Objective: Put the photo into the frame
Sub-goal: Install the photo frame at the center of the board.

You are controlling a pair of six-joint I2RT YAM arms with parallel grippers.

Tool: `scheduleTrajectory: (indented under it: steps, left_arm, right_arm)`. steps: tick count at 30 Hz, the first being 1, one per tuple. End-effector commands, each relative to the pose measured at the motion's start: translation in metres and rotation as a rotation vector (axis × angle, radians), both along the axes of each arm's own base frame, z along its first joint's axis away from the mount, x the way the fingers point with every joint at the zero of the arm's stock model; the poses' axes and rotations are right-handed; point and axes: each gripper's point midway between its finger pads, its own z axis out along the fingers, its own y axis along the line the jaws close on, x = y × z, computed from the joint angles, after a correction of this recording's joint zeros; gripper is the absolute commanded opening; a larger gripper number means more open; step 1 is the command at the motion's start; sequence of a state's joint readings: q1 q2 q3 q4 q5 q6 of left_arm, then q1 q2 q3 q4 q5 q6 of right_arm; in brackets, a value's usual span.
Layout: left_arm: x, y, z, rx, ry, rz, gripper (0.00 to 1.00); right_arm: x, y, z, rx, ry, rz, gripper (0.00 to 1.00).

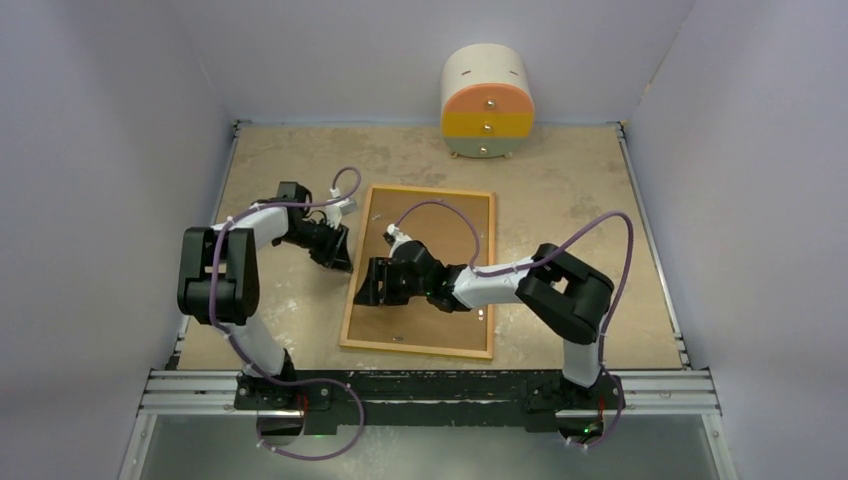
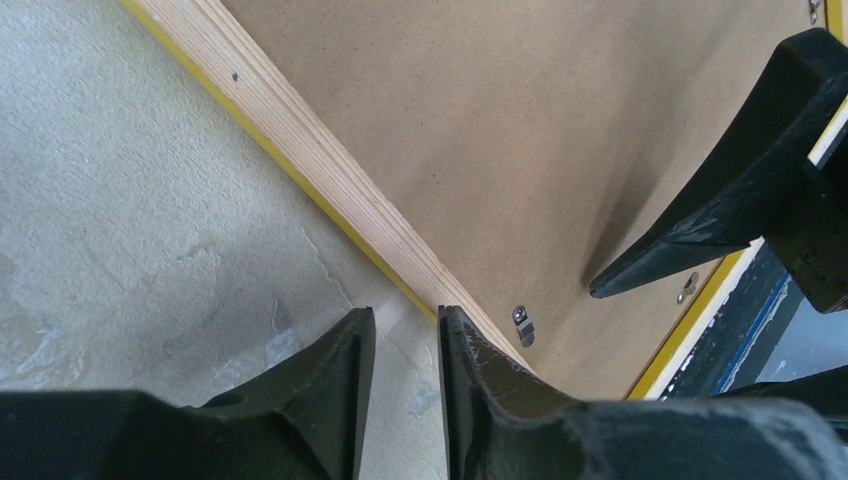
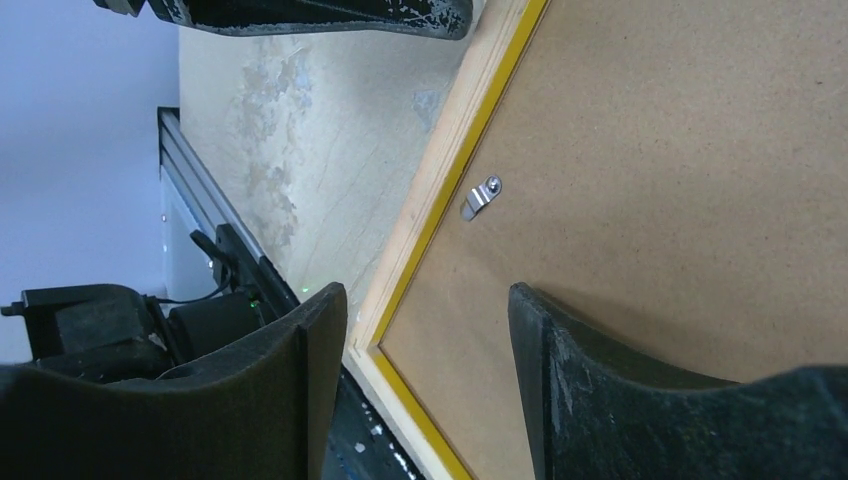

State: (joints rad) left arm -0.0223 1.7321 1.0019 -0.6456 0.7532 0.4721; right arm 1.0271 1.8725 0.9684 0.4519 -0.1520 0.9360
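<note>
The frame (image 1: 352,300) lies face down on the table, light wood back up with a yellow inner lip. The plain brown backing board (image 1: 440,320) fills it. The photo is hidden. My left gripper (image 1: 338,262) is just outside the frame's left edge (image 2: 330,170), its tips (image 2: 402,315) a narrow gap apart with only bare table between them. My right gripper (image 1: 368,285) hovers open over the frame's left side, tips (image 3: 425,295) straddling the frame edge (image 3: 440,190) and backing board (image 3: 680,180). A small metal clip (image 3: 480,197) sits on the board near the edge.
A round drawer cabinet (image 1: 487,102) with orange, yellow and green fronts stands at the back. A metal rail (image 1: 430,385) runs along the near table edge. Walls close in the left, right and back. A right finger (image 2: 720,210) crosses the left wrist view.
</note>
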Motion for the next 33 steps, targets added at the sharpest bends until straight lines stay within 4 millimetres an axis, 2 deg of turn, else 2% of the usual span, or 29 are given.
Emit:
scheduleTrajectory:
  steps: [1,13,21,33]
  left_arm:
    - [0.008,-0.009,0.005,-0.047,-0.012,-0.022,0.30]
    - [0.010,-0.009,0.002,-0.015,-0.021,-0.029,0.28]
    - [0.011,-0.010,0.000,0.005,-0.030,-0.037,0.27]
    - [0.011,-0.009,-0.004,0.039,-0.044,-0.050,0.26]
  right_arm:
    - [0.003,0.020,0.017,0.078,-0.008,0.024,0.61]
    - [0.001,0.024,-0.003,0.048,0.028,0.039,0.55]
    - [0.008,0.025,-0.013,0.031,0.035,0.004,0.53]
    - [0.022,0.019,-0.028,-0.013,-0.007,-0.044,0.42]
